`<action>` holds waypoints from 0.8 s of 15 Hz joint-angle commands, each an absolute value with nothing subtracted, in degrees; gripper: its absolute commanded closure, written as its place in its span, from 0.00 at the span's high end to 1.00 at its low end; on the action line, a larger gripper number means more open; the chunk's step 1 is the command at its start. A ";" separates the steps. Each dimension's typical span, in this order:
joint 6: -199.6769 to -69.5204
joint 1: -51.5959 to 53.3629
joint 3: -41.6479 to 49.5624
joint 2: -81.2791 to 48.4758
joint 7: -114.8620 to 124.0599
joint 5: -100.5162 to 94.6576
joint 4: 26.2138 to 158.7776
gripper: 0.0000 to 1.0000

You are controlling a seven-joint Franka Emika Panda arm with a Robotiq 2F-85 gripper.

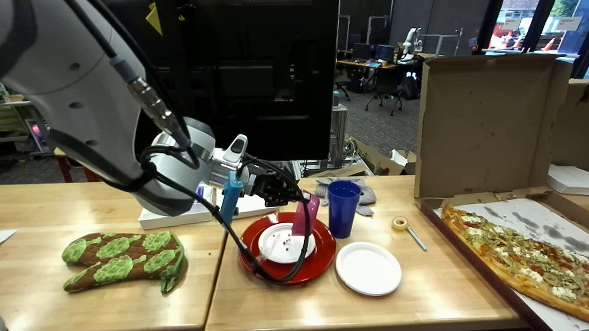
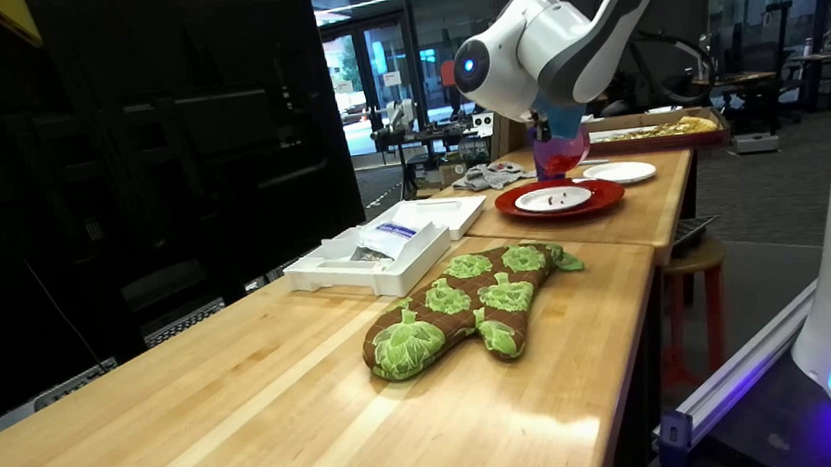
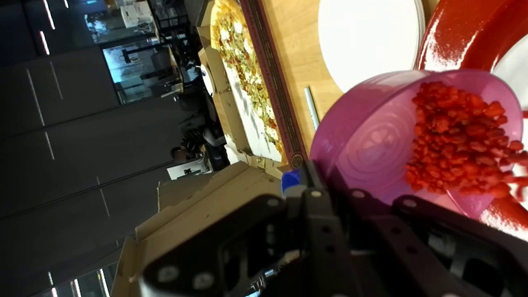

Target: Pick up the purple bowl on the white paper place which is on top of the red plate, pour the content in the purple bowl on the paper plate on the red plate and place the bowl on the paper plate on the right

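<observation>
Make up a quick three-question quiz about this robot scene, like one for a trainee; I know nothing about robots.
1. How does the gripper hold the purple bowl: (a) level, (b) tilted, (c) fully upside down?
2. True or false: red pieces lie both in the bowl and on a white paper plate.
3. Fill in: that paper plate sits on a larger ____.
Key: 1. b; 2. true; 3. red plate.

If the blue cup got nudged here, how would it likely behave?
The blue cup would probably tip easily: it stands tall and narrows toward its base. Its smooth walls look like plastic, so it is likely light unless filled. Once over, its round, tapered body might roll in a curve.
</observation>
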State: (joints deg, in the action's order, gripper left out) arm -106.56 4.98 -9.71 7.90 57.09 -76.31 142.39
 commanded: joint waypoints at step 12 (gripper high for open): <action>-98.21 6.55 -9.29 -1.03 59.29 -79.95 137.57 0.02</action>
State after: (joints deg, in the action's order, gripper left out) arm -101.63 5.20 -9.58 -0.01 58.44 -78.62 138.60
